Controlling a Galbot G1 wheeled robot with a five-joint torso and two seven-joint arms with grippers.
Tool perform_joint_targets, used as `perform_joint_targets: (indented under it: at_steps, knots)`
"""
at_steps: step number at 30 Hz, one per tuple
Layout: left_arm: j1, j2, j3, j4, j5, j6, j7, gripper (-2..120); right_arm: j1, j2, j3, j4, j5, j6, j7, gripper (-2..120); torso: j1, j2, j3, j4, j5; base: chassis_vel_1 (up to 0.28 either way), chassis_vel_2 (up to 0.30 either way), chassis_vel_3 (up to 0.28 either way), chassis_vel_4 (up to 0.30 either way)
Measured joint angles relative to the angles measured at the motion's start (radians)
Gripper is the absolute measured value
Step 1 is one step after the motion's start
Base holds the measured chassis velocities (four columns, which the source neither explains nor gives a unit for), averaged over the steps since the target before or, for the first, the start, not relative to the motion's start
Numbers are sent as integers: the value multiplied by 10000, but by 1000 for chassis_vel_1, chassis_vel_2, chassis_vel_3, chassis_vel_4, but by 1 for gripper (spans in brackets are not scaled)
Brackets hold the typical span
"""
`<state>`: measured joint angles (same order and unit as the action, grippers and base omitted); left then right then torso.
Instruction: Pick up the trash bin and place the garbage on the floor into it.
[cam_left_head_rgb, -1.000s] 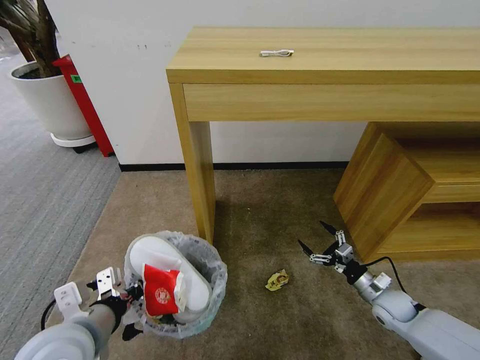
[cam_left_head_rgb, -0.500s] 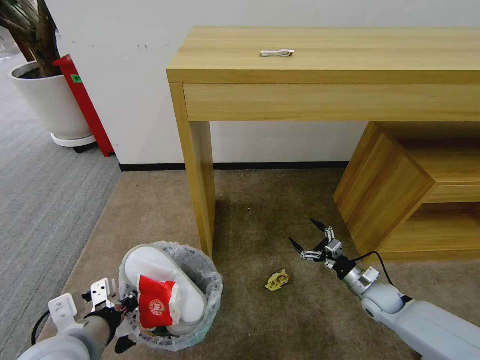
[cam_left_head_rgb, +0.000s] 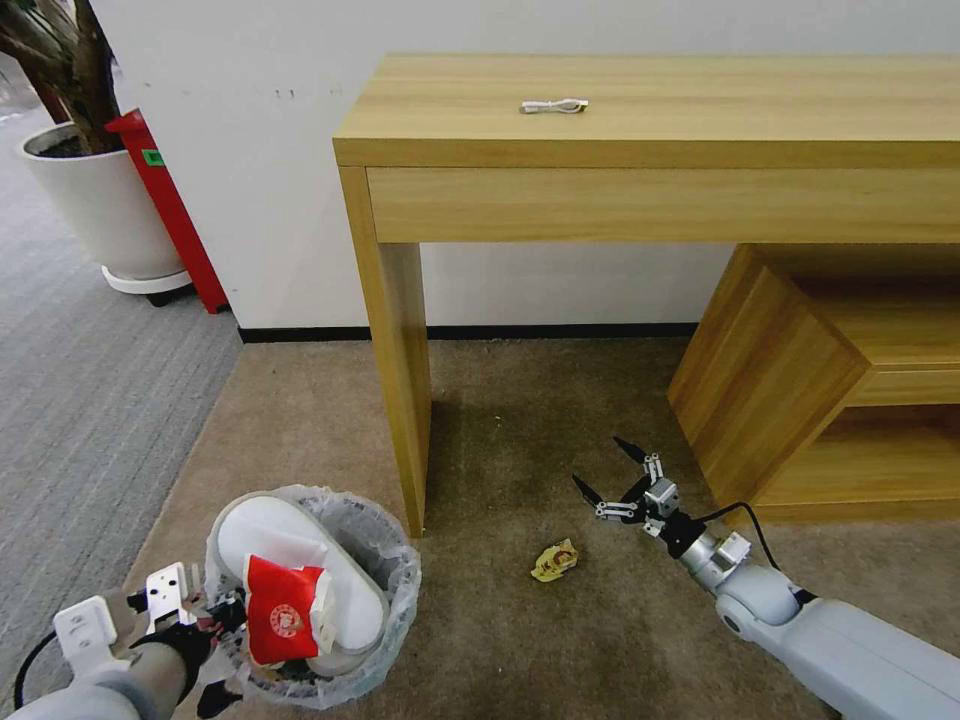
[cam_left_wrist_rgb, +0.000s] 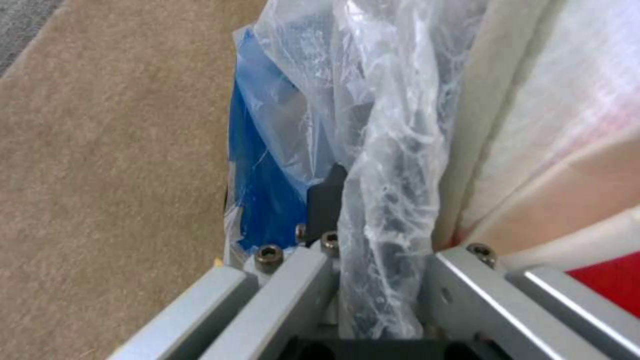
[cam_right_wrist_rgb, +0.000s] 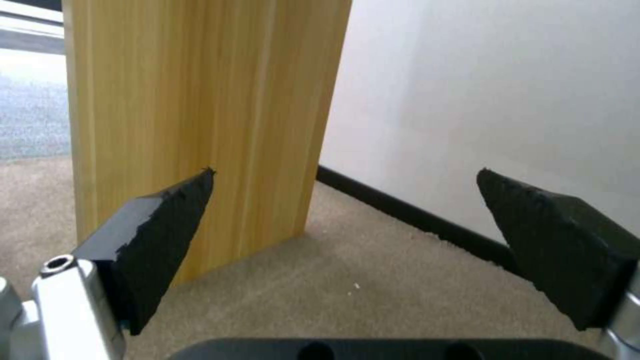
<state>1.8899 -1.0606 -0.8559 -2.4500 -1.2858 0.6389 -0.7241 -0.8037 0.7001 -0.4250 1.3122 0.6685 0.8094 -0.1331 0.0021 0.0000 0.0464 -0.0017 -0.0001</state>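
The left gripper (cam_left_head_rgb: 215, 640) was clamped on the bin (cam_left_head_rgb: 395, 590) rim, holding it over the floor (cam_left_head_rgb: 500, 640) for loading. The right gripper (cam_left_head_rgb: 612, 468), spread wide, hovered beyond the wrapper (cam_left_head_rgb: 554, 561).

Probably an office or a hotel-style room, though too little of it in view to be sure. Plain white wall (cam_left_head_rgb: 250, 150) with a dark skirting strip along its foot. Light wood desk (cam_left_head_rgb: 650, 110) against that wall, a small white cable (cam_left_head_rgb: 553, 105) about midway between its front and back edges, and a low wood-grain shelf unit (cam_left_head_rgb: 830, 390) under its right end. Beige-brown short-pile carpet (cam_left_head_rgb: 300, 420) underfoot, meeting grey striped carpet (cam_left_head_rgb: 80, 400) at the left. Large potted plant in a white tub (cam_left_head_rgb: 95, 210) in the far left corner, red stand (cam_left_head_rgb: 165, 210) just beside it.
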Motion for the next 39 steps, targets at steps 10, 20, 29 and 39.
perform_joint_targets:
  at_steps: [10,20,29,39]
  knots:
    - [254,-88,-162,-97,69,-14,68,0,136,3,-151,-97,85,0,-338,100,0,0,0,0,0,0,0,0,0]
    - [298,-29,-304,-163,-7,-37,72,0,703,50,-1077,-749,121,0,-792,100,0,0,0,-1,2,0,0,0,0]
    - [396,-41,-470,-288,-165,-42,37,0,1727,711,-2514,-2169,782,9,-1762,100,0,0,0,0,0,0,0,0,0]
    - [559,-86,-697,-403,-238,-43,27,0,1944,1613,-2773,-3672,882,12,-2469,100,0,0,1,0,-1,0,0,0,0]
